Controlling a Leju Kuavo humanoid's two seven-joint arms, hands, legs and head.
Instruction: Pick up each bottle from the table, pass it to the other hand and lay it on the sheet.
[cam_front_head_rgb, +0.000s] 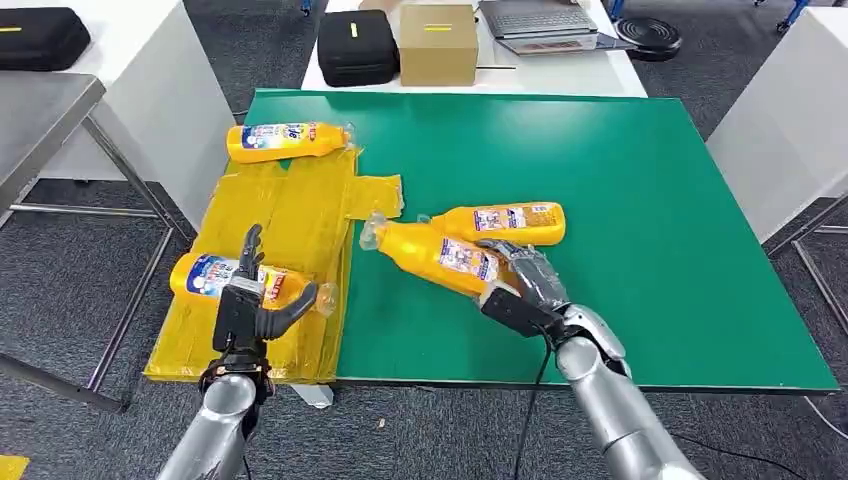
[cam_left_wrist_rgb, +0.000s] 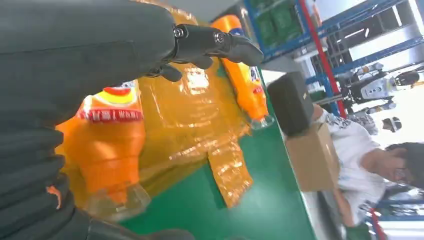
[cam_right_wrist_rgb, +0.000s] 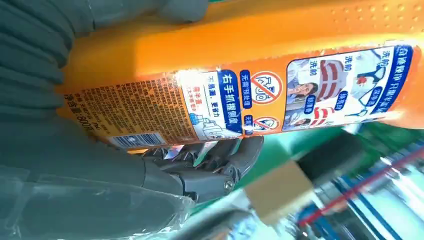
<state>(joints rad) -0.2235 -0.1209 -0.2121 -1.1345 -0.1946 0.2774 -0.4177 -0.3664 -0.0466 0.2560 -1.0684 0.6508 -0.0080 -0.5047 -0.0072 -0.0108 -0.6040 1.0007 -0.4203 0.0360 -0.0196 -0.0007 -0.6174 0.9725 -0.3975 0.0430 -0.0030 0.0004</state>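
Orange bottle (cam_front_head_rgb: 440, 255) gripped in right hand (cam_front_head_rgb: 527, 285).

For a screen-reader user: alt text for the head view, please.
The right hand grips an orange bottle above the green table; another lies just beyond. The open left hand hovers over a bottle on the yellow sheet.

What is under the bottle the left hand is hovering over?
The yellow sheet lies under that bottle, over the green table edge. The left hand covers part of the bottle; beneath it stays hidden.
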